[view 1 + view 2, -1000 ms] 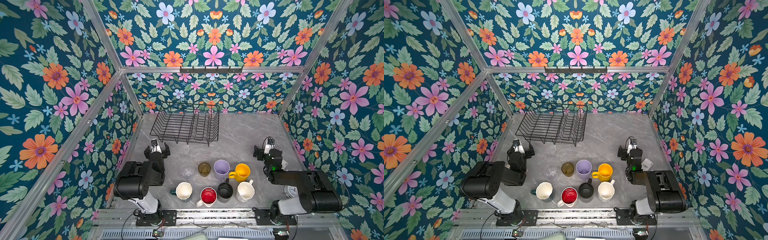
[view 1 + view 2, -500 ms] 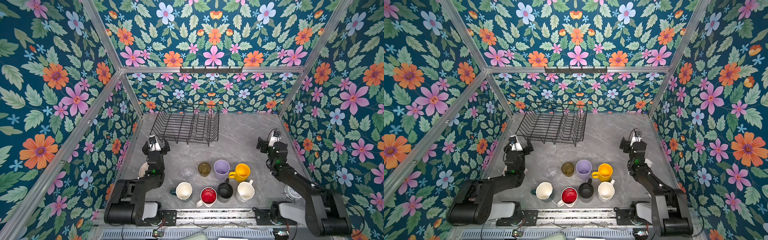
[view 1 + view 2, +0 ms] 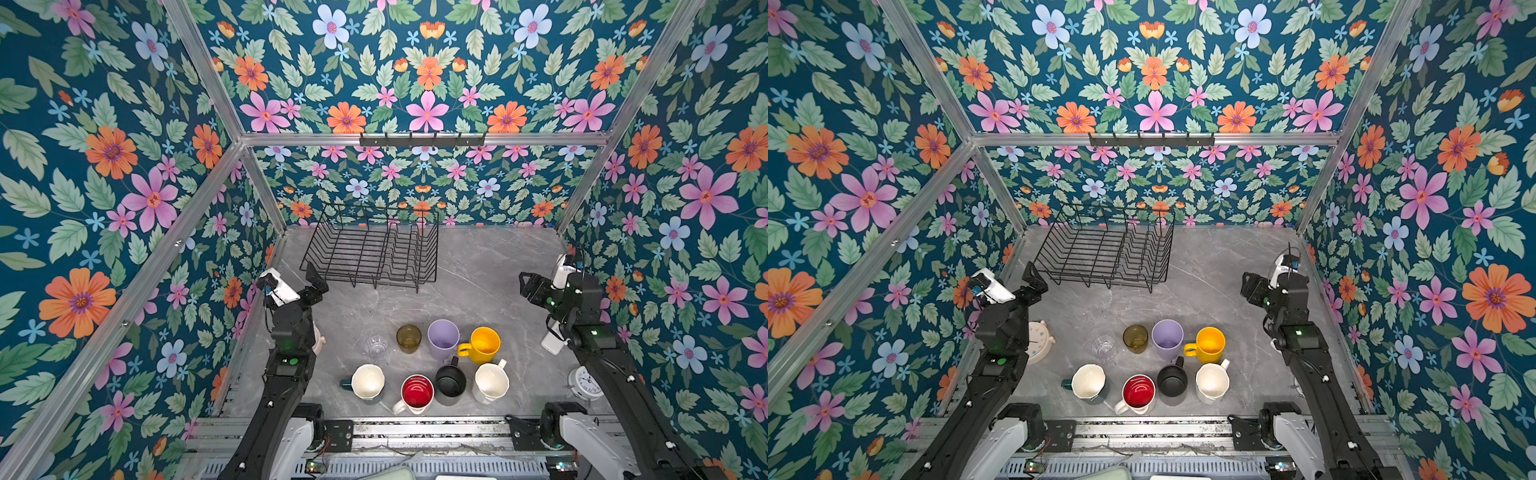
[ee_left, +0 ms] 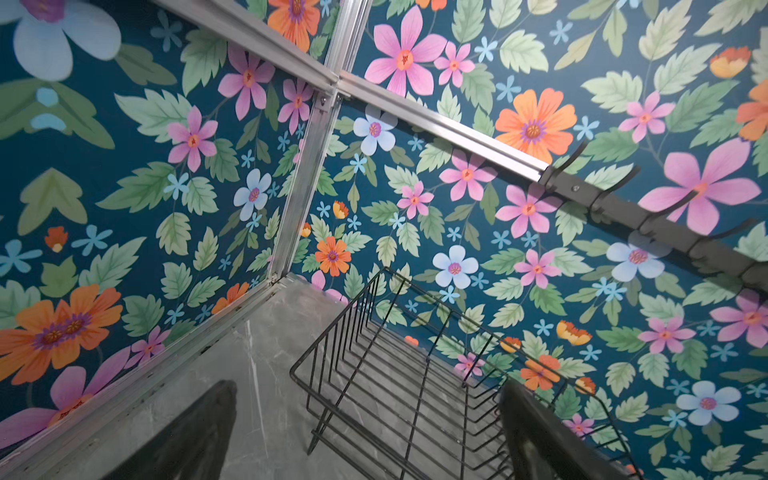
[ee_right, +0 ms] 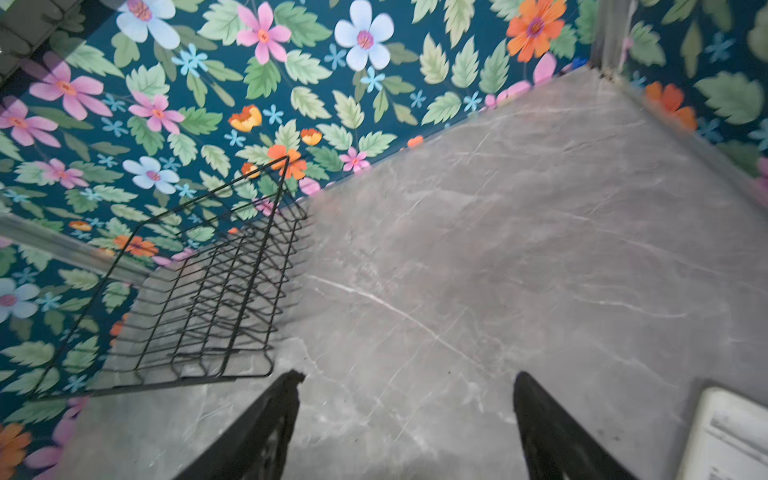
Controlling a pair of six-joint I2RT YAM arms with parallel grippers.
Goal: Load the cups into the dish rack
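We have the left gripper [image 3: 316, 281] with fingers spread wide and holding nothing, just beside the near-left corner of the empty dish rack [image 3: 365, 253]. All eight cups [image 3: 443, 338] sit in two rows on the table [image 3: 478, 266], well apart from the rack, running from the clear glass [image 3: 376, 345] across to the yellow mug [image 3: 482, 345]. The right gripper [image 3: 525, 283] has fingers apart and is empty. We'd take an outer cup first, dropping over its rim without nudging neighbours.

Both top views are bright and sharp; the right wrist view is smeared, perhaps motion blur.
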